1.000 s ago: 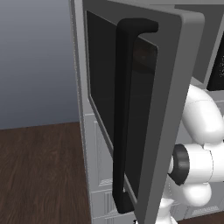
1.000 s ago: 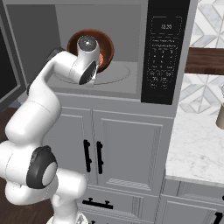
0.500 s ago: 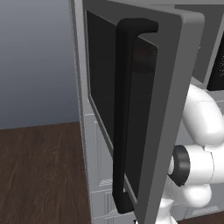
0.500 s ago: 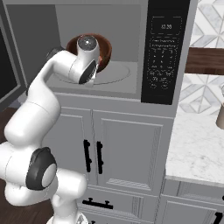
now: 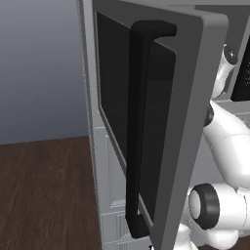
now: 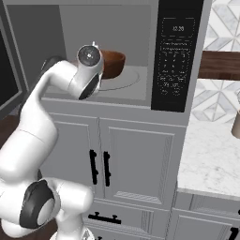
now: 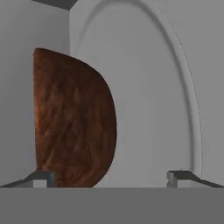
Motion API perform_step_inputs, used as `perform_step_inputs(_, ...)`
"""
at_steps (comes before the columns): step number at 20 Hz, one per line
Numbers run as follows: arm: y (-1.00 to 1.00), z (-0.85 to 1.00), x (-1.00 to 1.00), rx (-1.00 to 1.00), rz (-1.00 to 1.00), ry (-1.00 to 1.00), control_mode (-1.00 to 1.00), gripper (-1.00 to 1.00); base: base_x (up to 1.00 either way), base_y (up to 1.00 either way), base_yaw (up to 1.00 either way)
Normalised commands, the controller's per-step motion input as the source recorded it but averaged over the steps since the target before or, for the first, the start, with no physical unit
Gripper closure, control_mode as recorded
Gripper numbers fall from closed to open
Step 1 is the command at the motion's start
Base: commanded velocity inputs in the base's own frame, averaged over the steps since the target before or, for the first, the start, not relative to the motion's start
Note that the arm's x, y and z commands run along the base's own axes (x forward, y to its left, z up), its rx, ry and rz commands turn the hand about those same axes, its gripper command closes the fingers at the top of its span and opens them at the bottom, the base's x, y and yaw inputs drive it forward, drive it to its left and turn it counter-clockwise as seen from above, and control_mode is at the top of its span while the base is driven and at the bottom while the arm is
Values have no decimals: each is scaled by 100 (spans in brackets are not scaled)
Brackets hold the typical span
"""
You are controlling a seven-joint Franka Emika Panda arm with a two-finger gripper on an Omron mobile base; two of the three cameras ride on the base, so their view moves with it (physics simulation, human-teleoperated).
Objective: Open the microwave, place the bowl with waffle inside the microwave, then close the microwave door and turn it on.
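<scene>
The gripper [image 7: 109,177] has been spread wide, releasing the wooden bowl [image 7: 72,120] ahead of it inside the microwave [image 6: 140,61]; door-closing remains.

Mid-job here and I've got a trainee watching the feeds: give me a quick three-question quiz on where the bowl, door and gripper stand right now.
1. True or false: the microwave door is shut.
2. Where does the bowl sit? A) on the marble counter B) inside the microwave, on its round turntable C) on the floor
3. Fill in: in the hand view, the gripper has its fingertips spread ____, with the bowl beside one fingertip rather than between them.

Key: 1 false, the door is swung wide; 2 B; 3 apart (open).
</scene>
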Motion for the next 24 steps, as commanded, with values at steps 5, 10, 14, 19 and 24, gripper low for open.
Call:
perform_step_inputs(5,0,30,-98,-1,6,-8,-100,-100,0,0,0)
perform_step_inputs(10,3,17,-100,-7,6,0,-100,-100,0,0,0)
perform_step_inputs(14,3,-4,-38,-5,1,8,-100,-100,0,0,0)
perform_step_inputs(19,3,0,-64,-1,0,-1,-100,100,0,0,0)
perform_step_inputs(24,13,0,-98,-1,1,0,-100,100,0,0,0)
